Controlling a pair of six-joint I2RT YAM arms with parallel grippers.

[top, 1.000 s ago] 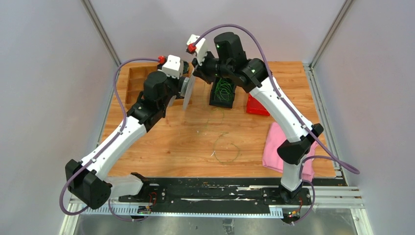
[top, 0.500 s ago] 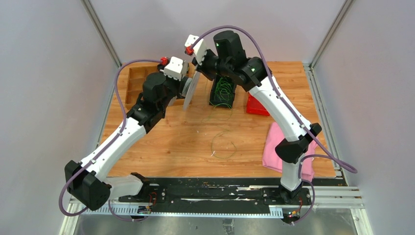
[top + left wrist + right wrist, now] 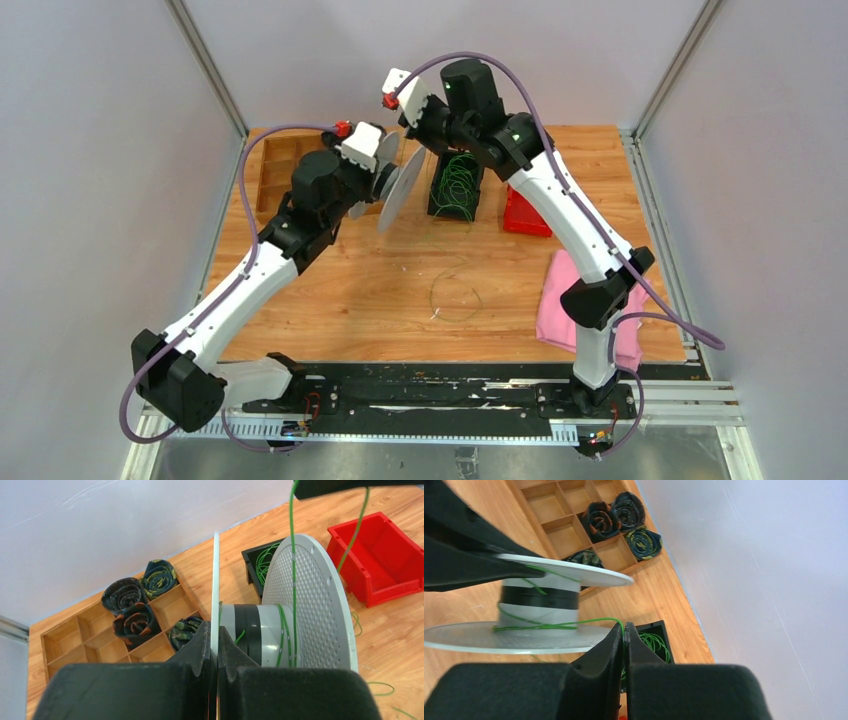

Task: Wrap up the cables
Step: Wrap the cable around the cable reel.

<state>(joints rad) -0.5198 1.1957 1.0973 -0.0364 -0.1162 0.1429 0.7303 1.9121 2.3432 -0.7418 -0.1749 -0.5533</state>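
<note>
left fingers [image 3: 202, 639] clamp the grey spool [image 3: 310, 605] by its thin flange, axis roughly level; right fingers [image 3: 611, 645] pinch the green cable [image 3: 569, 625] feeding onto the core beside them, spare cables [image 3: 458, 180] in black bin [image 3: 452, 214], one loop [image 3: 456, 297] on desk [image 3: 350, 290].

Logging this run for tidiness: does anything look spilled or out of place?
Yes. A loose green cable loop lies out on the wooden table, well clear of the black bin holding the other cables. More stray strands lie beside the red bin.
</note>
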